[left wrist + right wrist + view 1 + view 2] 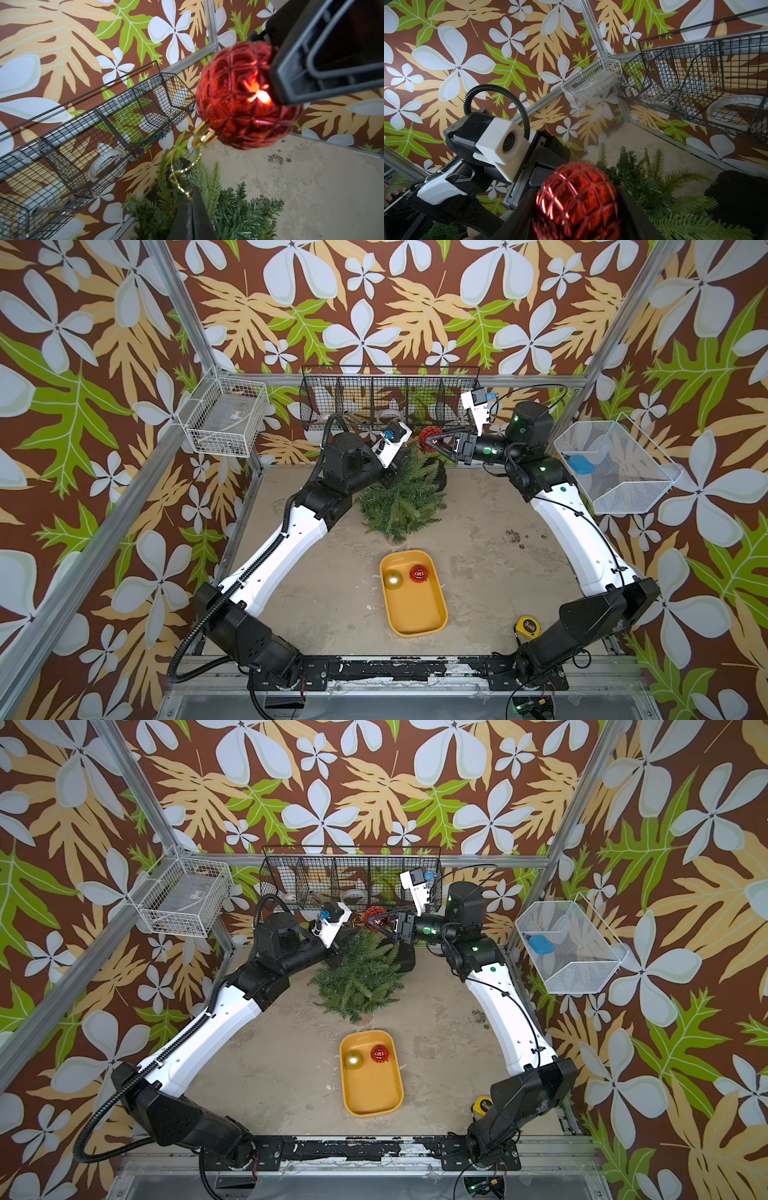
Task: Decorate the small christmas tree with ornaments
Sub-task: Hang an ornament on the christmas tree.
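Red ornament (pixel 425 434) sits clamped in right gripper (pixel 435 438); closed left gripper (pixel 192 200) pinches its loop (pixel 176 176).

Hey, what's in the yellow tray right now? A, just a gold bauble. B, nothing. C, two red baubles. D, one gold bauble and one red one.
D: the yellow tray holds a gold bauble and a red bauble; the other red bauble is gripped in the right hand.

Right gripper (pixel 433 438) clasps a glittery red bauble (pixel 424 434) by the bushy green fir (pixel 401 497). Yellow tray (pixel 415 622) holds a gold bauble (pixel 392 580).
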